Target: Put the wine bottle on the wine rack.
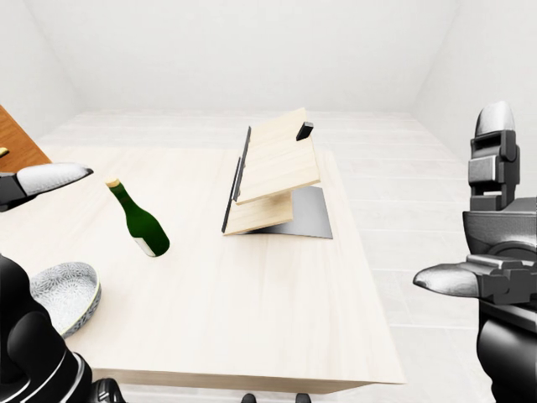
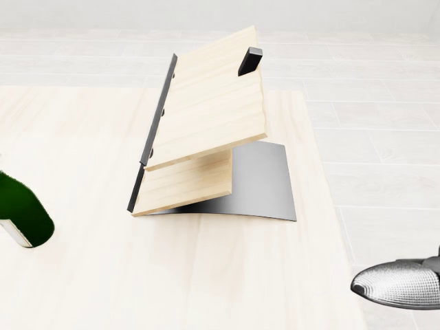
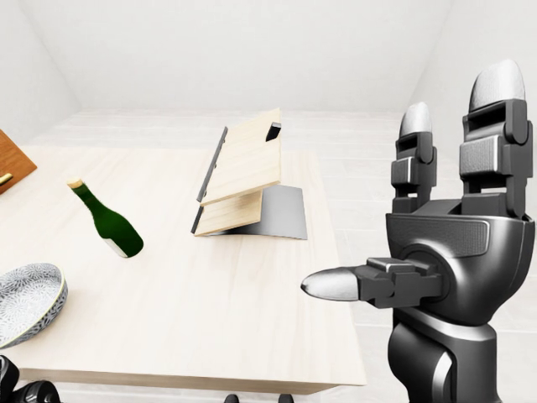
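So the wine bottle (image 1: 139, 221) is sitting on the pale wood table (image 1: 252, 311) toward its left edge, standing upright with the cork end up, nothing gripping it. The wine rack (image 1: 275, 180) is well apart from it, nearer the table's far edge and a bit toward the right edge: two slanted light-wood boards stacked over a curved grey metal base, with a dark strip along the left side and a small black peg near the top. The right hand (image 3: 445, 252) is up off the table's right edge, palm showing in the right-eye view, two fingers (image 3: 491, 126) standing straight up and the thumb sticking out to the left, so it's spread wide and holding nothing. The left hand (image 1: 38, 183) only pokes in at the left side of the left-eye view as one silver-tipped finger above the table's left edge, clear of the bottle; honestly can't tell from that sliver how open it is. There's also a patterned grey bowl (image 1: 67, 294) at the table's near-left corner, and a brown wooden thing (image 3: 13, 159) just past the left edge.
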Motion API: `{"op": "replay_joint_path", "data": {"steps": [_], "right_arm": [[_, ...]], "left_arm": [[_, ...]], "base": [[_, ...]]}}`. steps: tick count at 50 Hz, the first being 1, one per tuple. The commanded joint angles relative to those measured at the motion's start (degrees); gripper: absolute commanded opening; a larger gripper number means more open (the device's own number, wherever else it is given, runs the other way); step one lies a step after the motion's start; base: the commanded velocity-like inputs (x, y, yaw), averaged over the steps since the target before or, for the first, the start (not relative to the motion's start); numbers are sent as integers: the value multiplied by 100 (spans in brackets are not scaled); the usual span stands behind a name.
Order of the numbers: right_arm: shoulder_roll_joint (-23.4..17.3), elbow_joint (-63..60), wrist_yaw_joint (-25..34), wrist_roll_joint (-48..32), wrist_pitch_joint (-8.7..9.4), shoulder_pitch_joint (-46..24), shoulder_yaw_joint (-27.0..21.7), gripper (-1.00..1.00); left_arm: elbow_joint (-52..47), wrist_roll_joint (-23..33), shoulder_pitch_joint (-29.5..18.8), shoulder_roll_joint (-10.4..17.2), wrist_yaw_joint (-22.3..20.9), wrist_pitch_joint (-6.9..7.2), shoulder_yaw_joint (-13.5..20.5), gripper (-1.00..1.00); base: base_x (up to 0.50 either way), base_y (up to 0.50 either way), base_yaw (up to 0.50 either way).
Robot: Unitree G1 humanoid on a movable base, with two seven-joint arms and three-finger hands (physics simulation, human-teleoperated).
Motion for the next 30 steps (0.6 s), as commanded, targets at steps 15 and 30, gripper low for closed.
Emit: {"op": "replay_joint_path", "data": {"steps": [15, 30], "right_arm": [[623, 0, 338, -653, 0, 192, -319, 100], [982, 0, 729, -1073, 0, 145, -292, 100]], "left_arm": [[1595, 284, 760, 212, -552, 0, 382, 100], [2716, 446, 738, 211, -695, 0, 267, 100]], "base": [[0, 0, 0], [0, 0, 0]]}}
